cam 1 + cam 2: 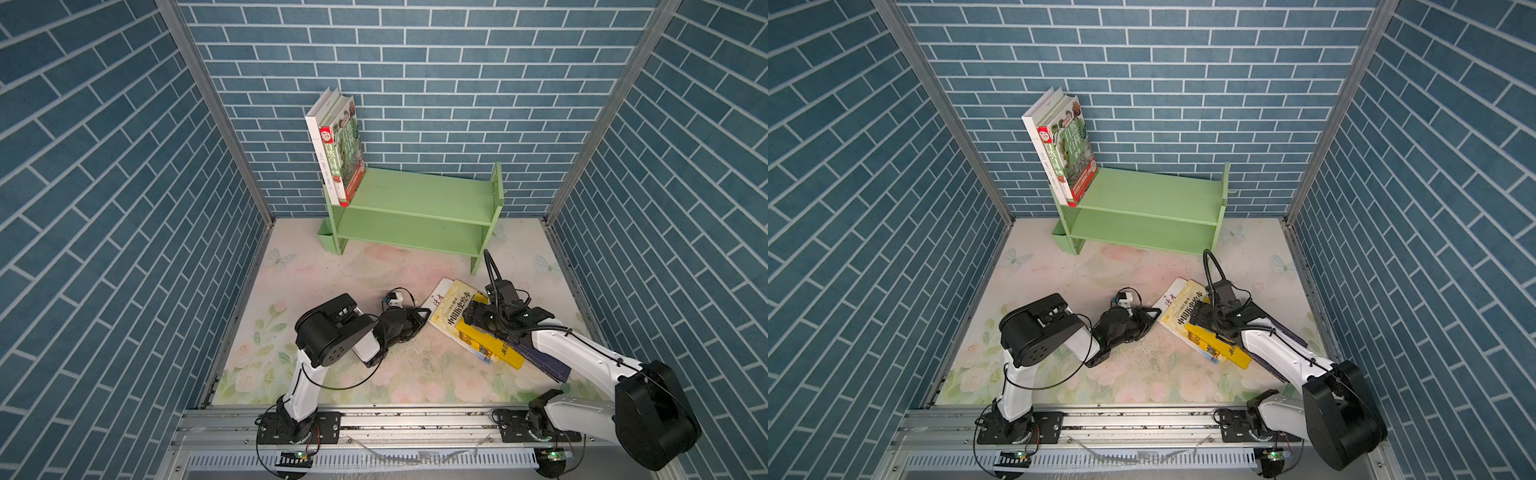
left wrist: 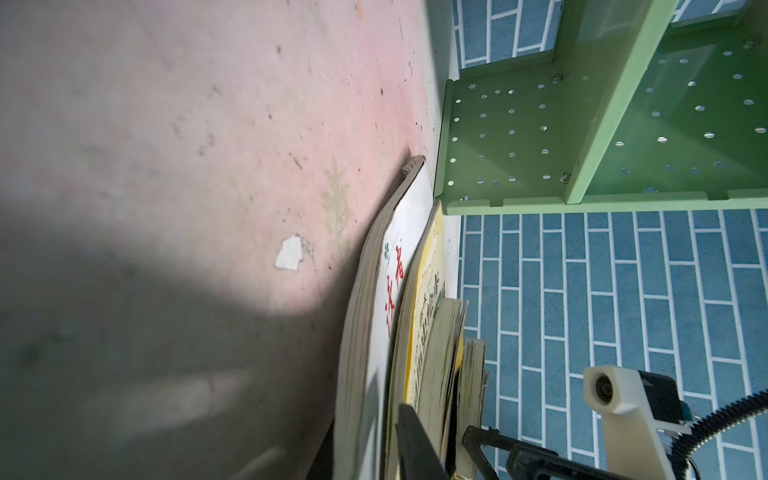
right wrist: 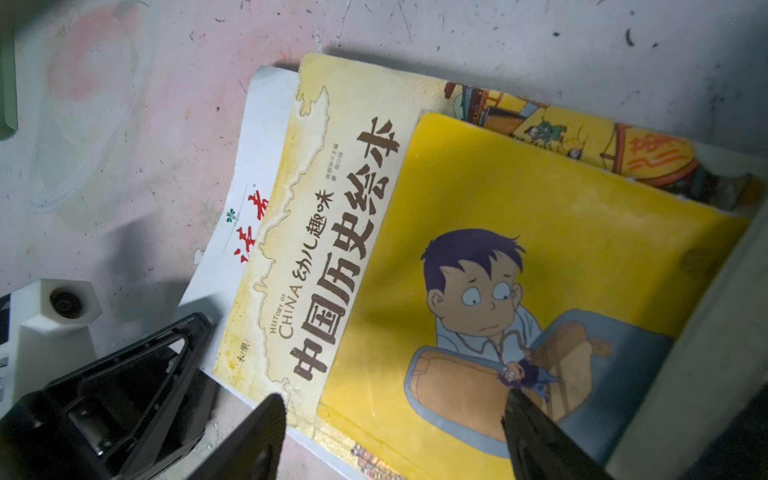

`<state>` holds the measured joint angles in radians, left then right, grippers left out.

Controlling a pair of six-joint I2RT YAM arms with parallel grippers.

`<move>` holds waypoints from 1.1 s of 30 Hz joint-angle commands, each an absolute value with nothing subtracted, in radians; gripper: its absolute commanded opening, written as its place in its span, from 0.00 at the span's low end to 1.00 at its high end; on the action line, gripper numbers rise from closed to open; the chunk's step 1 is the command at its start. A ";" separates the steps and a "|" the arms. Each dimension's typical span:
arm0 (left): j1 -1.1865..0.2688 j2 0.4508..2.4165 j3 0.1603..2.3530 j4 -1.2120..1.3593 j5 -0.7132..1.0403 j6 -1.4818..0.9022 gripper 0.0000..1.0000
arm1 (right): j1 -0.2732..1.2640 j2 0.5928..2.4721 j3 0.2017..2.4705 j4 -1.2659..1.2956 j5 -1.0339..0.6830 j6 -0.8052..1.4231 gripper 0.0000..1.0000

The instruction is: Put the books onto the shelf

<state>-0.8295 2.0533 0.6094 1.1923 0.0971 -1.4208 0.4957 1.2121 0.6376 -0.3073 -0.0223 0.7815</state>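
Note:
The light green shelf [image 1: 415,195] stands at the back wall. A white book [image 1: 320,153] and a green-and-red encyclopedia [image 1: 347,158] lean at the left end of its top tier. The other books lie in a fanned pile on the mat: thin white [image 1: 440,293], pale yellow [image 1: 451,309], bright yellow [image 3: 561,216] and navy [image 1: 544,361]. My left gripper [image 1: 422,318] is turned on its side at the thin white book's corner. One of its fingers [image 2: 415,440] is above that book [image 2: 411,216], in front of the pale yellow one; the other is hidden. My right gripper [image 3: 395,419] hangs open over the bright yellow cover.
A small green box [image 1: 326,237] hangs on the shelf's left side near the floor. Blue brick walls close in the left, back and right. A metal rail [image 1: 415,419] carrying both arm bases runs along the front edge. The right arm lies over the pile's right part.

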 commanded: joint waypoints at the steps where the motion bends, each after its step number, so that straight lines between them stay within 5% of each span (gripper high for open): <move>1: -0.822 2.053 0.604 1.118 0.072 -1.386 0.15 | 0.489 1.186 0.623 -0.335 0.000 0.796 0.83; 11: -0.822 1.880 0.624 0.988 0.091 -1.255 0.00 | 0.487 1.198 0.643 -0.308 -0.012 0.798 0.82; 22: -0.824 1.336 0.822 0.099 -0.156 -0.854 0.00 | 0.486 1.244 0.772 -0.265 -0.073 0.748 0.83; 33: -0.822 1.126 1.159 -0.441 -0.206 -0.456 0.00 | 0.493 1.243 0.947 -0.157 -0.246 0.677 0.83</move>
<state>-0.8249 1.1702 1.0523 -0.2653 -0.1837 -0.6521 0.4900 1.2591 0.9012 -0.2096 -0.1829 0.7181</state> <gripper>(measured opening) 0.082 0.828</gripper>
